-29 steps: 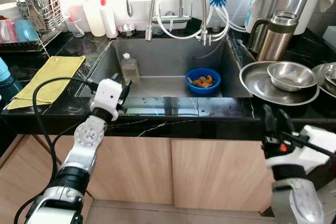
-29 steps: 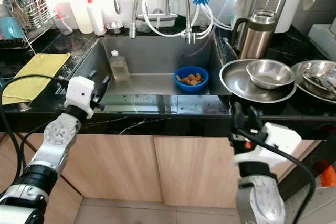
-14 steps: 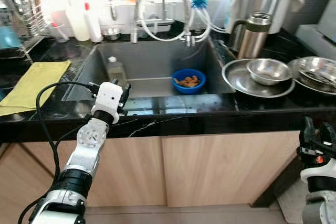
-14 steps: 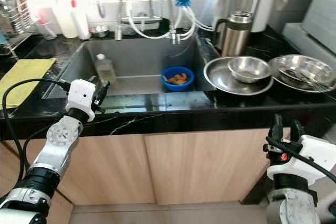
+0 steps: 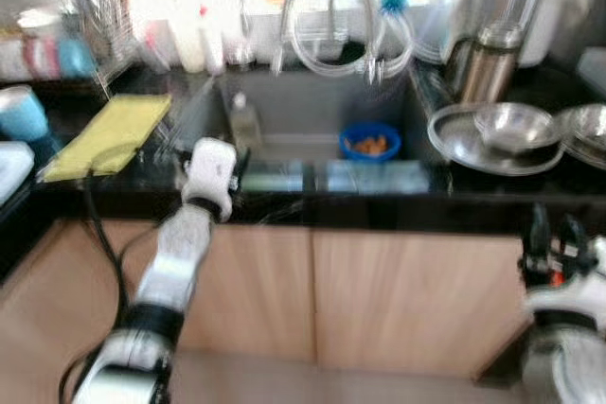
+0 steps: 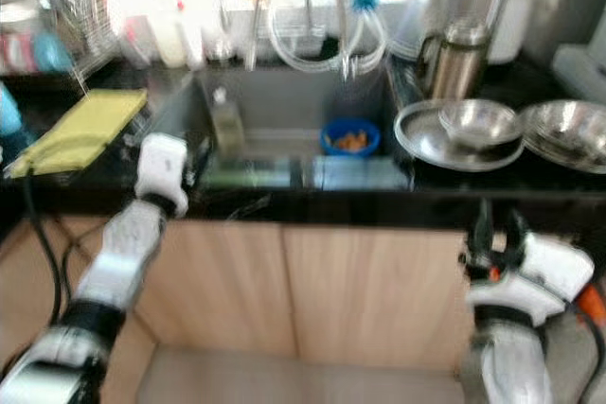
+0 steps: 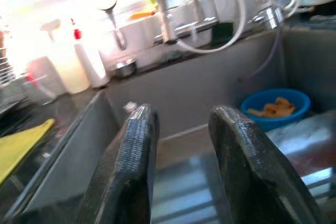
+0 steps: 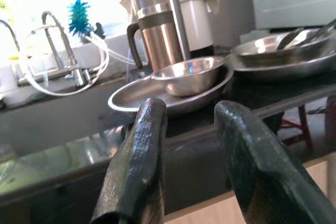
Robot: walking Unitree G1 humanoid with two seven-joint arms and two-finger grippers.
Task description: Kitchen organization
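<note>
Head views, blurred: one blue bowl (image 5: 369, 142) in the sink (image 5: 312, 111), one yellow cloth (image 5: 109, 125) on the counter. Left wrist view: left gripper (image 7: 181, 166) parted, empty, over the sink's edge. Right wrist view: right gripper (image 8: 189, 161) parted, empty, below one steel bowl (image 8: 189, 74) on a plate (image 8: 131, 100).

Black stone countertop (image 5: 379, 207), as I see it from the head cameras, blurred. Sunk into it: grey sink (image 5: 312, 106), with a blue bowl (image 5: 369, 142) of orange-brown food and a small clear bottle (image 5: 245, 121) on its floor. Left of the sink: yellow cloth (image 5: 109, 124) lying flat; dish rack (image 5: 71, 40) behind it. Right of the sink: wide steel plate (image 5: 492, 150) carrying a steel bowl (image 5: 516, 126); steel jug (image 5: 490, 61) behind; second steel dish (image 5: 589, 130) at the far right.
</note>
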